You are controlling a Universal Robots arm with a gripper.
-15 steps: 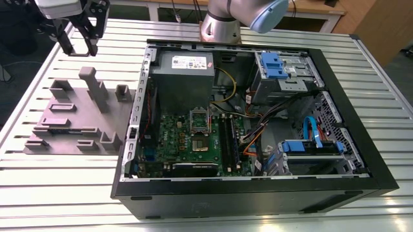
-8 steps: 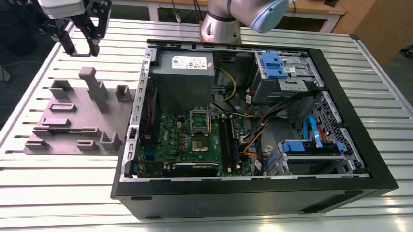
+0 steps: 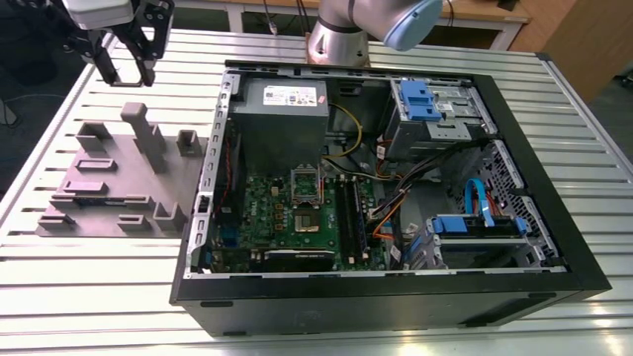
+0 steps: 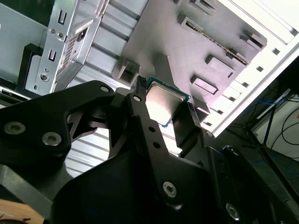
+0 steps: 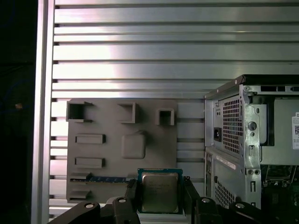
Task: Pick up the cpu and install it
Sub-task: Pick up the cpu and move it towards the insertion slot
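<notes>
cpu is pinched tight between the gripper fingers, up in the air by the grey parts tray. The open computer case sits beside the tray on the slatted table.

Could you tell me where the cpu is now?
In both wrist views the cpu is clamped in the gripper, raised by the grey fixture tray, on the exterior view's left of the computer case.
</notes>
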